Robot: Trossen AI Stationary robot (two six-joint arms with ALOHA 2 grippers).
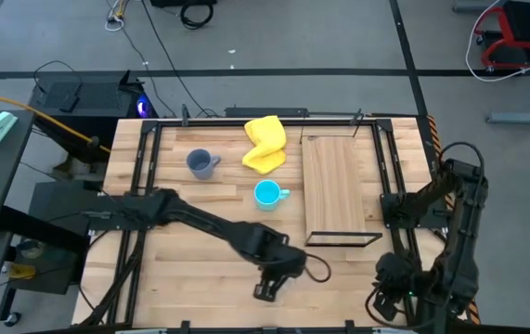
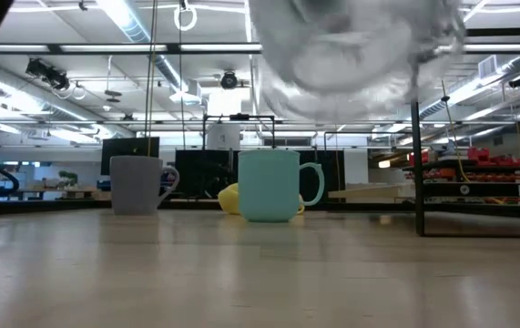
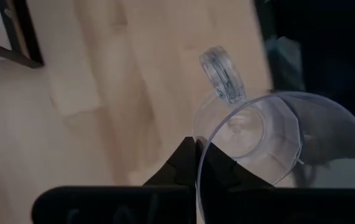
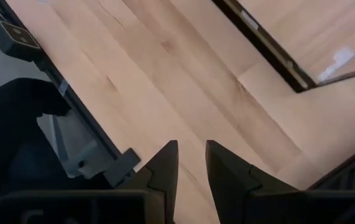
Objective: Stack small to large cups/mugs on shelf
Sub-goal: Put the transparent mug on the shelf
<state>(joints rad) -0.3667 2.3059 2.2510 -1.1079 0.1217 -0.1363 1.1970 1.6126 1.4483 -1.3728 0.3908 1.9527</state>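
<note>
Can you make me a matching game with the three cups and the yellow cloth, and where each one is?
Things:
1. clear glass cup
2. cyan mug
3. grey-blue mug
4. yellow cloth

Places:
A. crumpled at the table's far edge
B. held up in the left gripper
C. nearest the shelf, on the table
D. left of the cloth

Pairs: 1-B, 2-C, 3-D, 4-A

Small clear glass handled cup [image 3: 252,134]: lifted off the table, tilted.
Bright cyan handled mug [image 1: 266,194]: upright, mid-table.
Grey-blue handled mug [image 1: 200,164]: upright.
Light-wood black-framed shelf [image 1: 334,186]: bare, beside cyan mug.
</note>
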